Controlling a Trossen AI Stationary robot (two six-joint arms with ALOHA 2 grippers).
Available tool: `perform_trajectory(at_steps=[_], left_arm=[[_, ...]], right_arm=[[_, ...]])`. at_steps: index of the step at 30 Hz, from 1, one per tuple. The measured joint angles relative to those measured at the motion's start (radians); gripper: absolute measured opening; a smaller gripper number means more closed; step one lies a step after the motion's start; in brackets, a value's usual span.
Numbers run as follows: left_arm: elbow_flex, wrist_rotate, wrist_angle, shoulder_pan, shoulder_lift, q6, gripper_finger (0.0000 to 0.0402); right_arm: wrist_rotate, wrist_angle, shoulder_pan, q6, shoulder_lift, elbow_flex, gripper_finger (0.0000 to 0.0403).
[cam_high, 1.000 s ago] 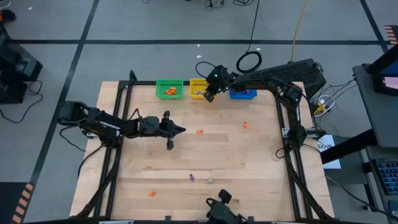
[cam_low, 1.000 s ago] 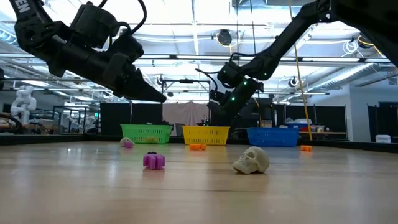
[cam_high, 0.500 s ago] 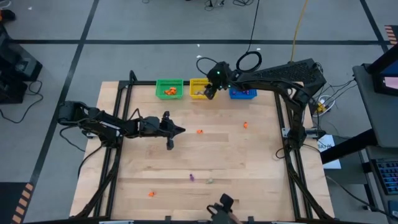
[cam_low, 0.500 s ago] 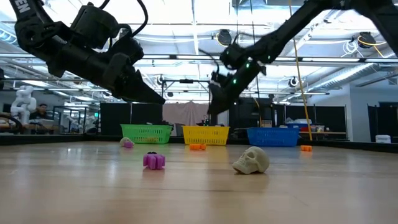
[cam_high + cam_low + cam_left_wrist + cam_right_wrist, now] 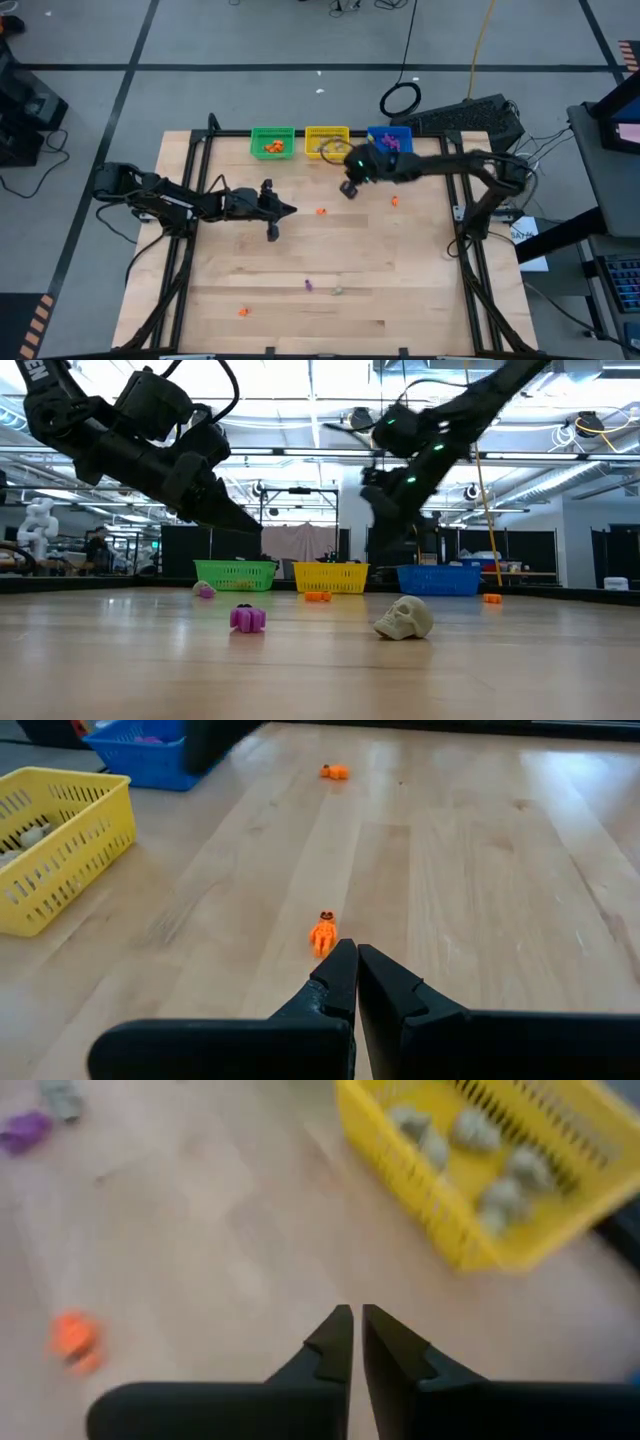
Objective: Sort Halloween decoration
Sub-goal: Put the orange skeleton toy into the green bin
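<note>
yellow basket (image 5: 470, 1190): pale trinkets (image 5: 480, 1140) | green basket (image 5: 271, 141): orange trinkets (image 5: 273, 147)

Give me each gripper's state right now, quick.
Left gripper: shut, holding nothing, above the table near an orange trinket.
Right gripper: shut, holding nothing, above the table beside the yellow basket.

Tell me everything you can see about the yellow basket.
The yellow basket is slatted plastic, rectangular and open-topped. It sits upright at the table's far edge between the green basket and the blue basket. Several pale grey trinkets lie inside. Neither claw touches it.
</note>
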Motion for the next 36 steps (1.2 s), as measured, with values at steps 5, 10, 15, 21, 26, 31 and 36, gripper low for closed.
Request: perform_trajectory(at_steps=[5,10,15,21,26,31,36], left_arm=[[0.0,0.0,-0.022,0.0,0.0,0.018,0.0012],[0.0,0.0,-0.02,0.0,0.0,0.018,0.0012],[0.0,0.0,-0.018,0.0,0.0,0.017,0.0012],[0.0,0.0,-0.015,0.0,0.0,0.008,0.0012],[0.0,0.0,-0.018,-0.001,0.0,-0.008,0.0012],[0.0,0.0,-0.02,-0.001,0.0,-0.008,0.0012],[0.0,-0.003,-0.039,-0.001,0.0,-0.01,0.0012]], right_arm=[[0.15,-0.022,0.114,0.194,-0.166,-0.194,0.0025],[0.263,-0.139,0.194,0.435,-0.303,-0.331,0.0044],[0.376,-0.224,0.261,0.613,-0.346,-0.415,0.0094],[0.394,-0.234,0.278,0.735,-0.331,-0.462,0.0145],[0.393,-0.24,0.277,0.808,-0.299,-0.483,0.015],[0.391,-0.24,0.278,0.85,-0.248,-0.485,0.0129],[0.398,-0.216,0.285,0.85,-0.202,-0.481,0.0088]])
